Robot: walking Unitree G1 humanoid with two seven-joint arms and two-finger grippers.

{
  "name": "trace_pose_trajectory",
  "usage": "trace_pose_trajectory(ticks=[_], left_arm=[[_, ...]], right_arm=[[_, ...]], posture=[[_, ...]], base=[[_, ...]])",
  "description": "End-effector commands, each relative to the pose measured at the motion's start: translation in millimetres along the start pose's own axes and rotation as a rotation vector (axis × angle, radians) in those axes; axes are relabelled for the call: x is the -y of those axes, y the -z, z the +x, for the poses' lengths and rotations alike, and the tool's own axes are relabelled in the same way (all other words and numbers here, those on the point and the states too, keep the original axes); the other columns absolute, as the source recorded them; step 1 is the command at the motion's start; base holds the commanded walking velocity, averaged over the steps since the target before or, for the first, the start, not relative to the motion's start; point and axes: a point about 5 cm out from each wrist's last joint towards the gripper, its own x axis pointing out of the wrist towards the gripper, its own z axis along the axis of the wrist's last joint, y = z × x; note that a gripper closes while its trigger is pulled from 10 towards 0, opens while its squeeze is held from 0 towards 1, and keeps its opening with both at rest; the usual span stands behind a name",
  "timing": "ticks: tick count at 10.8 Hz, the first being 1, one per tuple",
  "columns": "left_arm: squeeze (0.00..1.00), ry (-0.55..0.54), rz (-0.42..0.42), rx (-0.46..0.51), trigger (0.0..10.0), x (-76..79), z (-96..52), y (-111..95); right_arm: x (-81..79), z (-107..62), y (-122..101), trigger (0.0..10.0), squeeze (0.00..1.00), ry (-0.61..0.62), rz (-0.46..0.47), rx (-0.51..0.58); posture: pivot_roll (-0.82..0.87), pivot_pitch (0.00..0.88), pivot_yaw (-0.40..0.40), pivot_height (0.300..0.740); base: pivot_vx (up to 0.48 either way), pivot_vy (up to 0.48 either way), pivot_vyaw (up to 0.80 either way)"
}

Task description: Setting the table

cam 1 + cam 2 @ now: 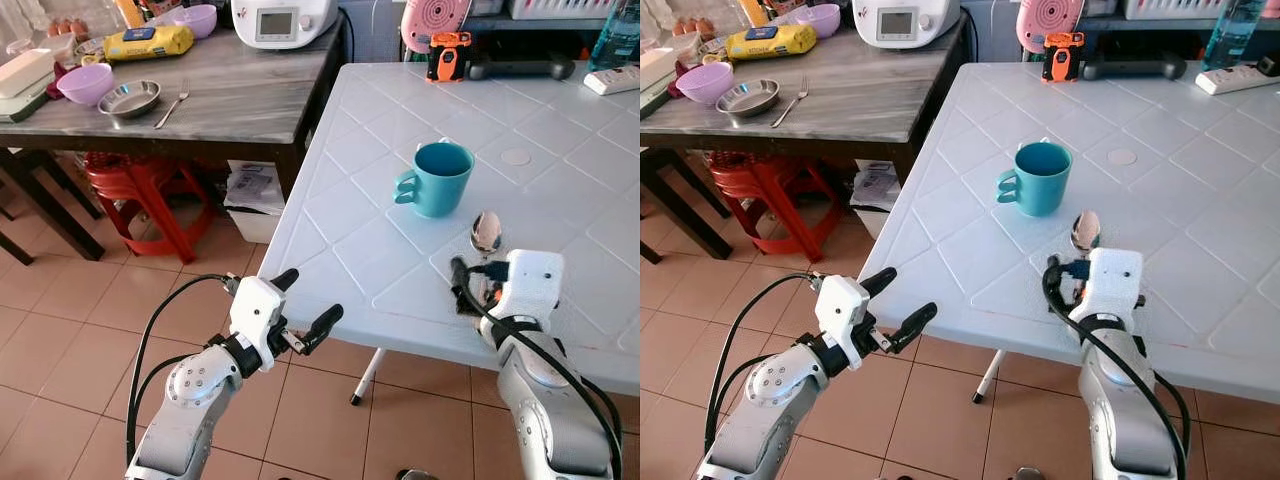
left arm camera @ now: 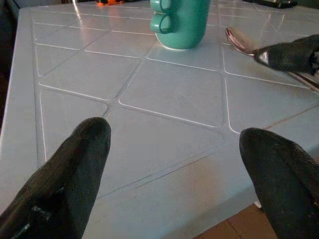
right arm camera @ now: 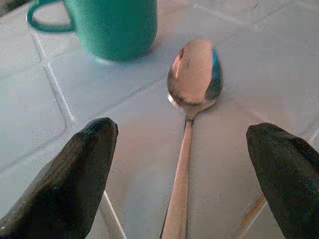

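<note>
Fingers spread on my left gripper [image 1: 308, 305], which hangs in the lower left of the frame, off the near edge of the white surface [image 1: 340, 215] and holding nothing. I judge it has no job right now and should sit clear. Moving right, the teal mug [image 1: 437, 178] stands upright at frame centre, handle turned to the left. Just right of and below it lies the spoon [image 1: 486, 232], bowl toward the mug, handle running back toward me. My right gripper [image 3: 182, 174] sits over that handle in the lower right, jaws open, one finger each side, the spoon resting flat on the surface between them and apparently not pinched. To do this step well I would lift straight up and back off along the handle line, so neither finger nudges the spoon against the mug.

Beyond, upper left, a grey marble-look surface [image 1: 240, 95] carries a purple bowl [image 1: 85, 83], a metal dish [image 1: 129, 98] and a fork [image 1: 172, 104]; red stool [image 1: 140, 185] beneath, terracotta floor tiles [image 1: 70, 300].
</note>
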Motion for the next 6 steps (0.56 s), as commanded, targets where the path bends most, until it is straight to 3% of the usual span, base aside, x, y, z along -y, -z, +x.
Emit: trace_pose_trajectory(ticks=[1, 2, 6], left_arm=[[0.00, -0.016, 0.023, -0.004, 10.0, -3.1, -2.1, -0.9], [0.00, -0.015, 0.019, -0.001, 10.0, -3.0, -2.1, -0.8], [0.00, -0.008, 0.012, 0.009, 10.0, -3.1, -2.8, -3.8]], right_arm=[[-5.7, 0.6, 3.9, 6.1, 0.00, -0.026, 0.033, -0.027], [-6.9, 1.5, 5.5, 0.0, 0.00, -0.040, 0.047, -0.046], [2.1, 3.0, 11.6, 0.0, 0.00, -0.014, 0.025, -0.111]], posture=[[-0.10, 0.137, 0.116, 0.740], [-0.09, 0.137, 0.116, 0.740], [-0.09, 0.144, 0.120, 0.740]], base=[[0.000, 0.000, 0.00], [0.000, 0.000, 0.00], [0.000, 0.000, 0.00]])
